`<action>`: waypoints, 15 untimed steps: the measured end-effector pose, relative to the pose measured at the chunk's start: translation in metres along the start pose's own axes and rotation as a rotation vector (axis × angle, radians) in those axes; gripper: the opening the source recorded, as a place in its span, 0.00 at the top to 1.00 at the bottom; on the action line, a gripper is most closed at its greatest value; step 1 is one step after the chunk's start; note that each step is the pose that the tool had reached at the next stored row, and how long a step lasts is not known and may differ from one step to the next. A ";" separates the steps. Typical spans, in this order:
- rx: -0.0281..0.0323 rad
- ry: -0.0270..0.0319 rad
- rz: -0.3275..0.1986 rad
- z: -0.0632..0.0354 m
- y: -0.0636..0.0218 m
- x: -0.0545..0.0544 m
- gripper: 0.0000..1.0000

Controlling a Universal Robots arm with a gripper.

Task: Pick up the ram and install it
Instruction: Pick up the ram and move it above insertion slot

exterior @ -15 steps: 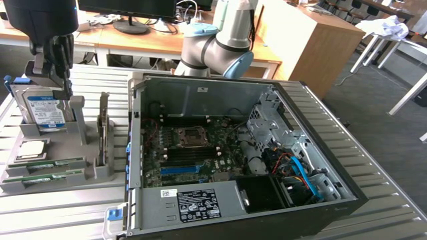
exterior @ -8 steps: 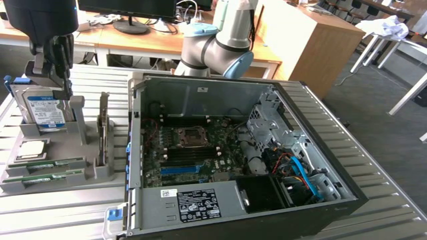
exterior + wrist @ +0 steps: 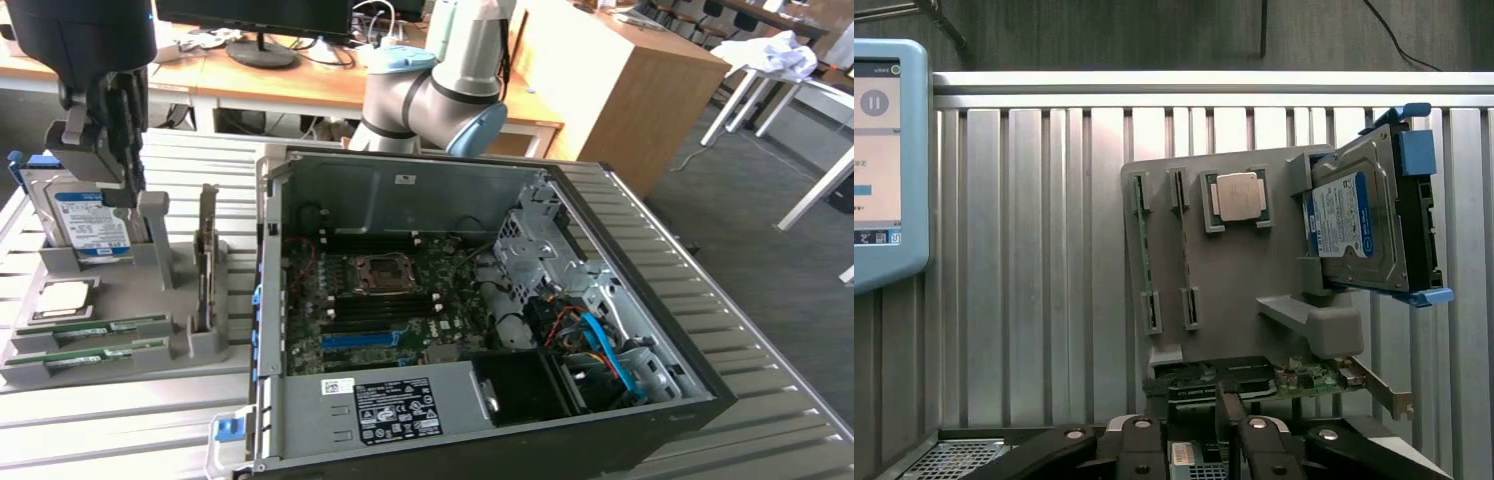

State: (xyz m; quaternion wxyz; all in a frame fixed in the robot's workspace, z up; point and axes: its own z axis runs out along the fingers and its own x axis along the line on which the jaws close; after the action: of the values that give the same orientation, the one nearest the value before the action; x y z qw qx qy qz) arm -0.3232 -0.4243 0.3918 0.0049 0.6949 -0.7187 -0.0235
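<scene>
Two ram sticks lie side by side in slots of a grey holder tray [image 3: 200, 345] at the exterior view's left: one ram stick [image 3: 100, 328] [image 3: 1144, 250] and a second ram stick [image 3: 91, 353] [image 3: 1182, 240]. My gripper [image 3: 123, 195] [image 3: 1194, 440] hangs above the far end of that tray, next to the upright hard drive [image 3: 91, 225] [image 3: 1364, 215]. It stands open and holds nothing. The sticks are well clear of it, toward the tray's near end.
The tray also carries a square silver processor [image 3: 64, 298] [image 3: 1237, 196] and an upright expansion card [image 3: 207, 260] [image 3: 1294, 380]. An open computer case [image 3: 641, 300] lies at the exterior view's right, its motherboard [image 3: 387, 300] exposed. A blue-framed screen [image 3: 879, 160] stands beside the slatted table.
</scene>
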 end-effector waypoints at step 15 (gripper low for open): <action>-0.0001 0.0000 0.000 0.0010 0.0031 0.001 0.59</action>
State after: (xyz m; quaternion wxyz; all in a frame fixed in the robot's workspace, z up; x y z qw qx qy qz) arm -0.3264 -0.4253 0.3909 0.0050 0.6950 -0.7186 -0.0235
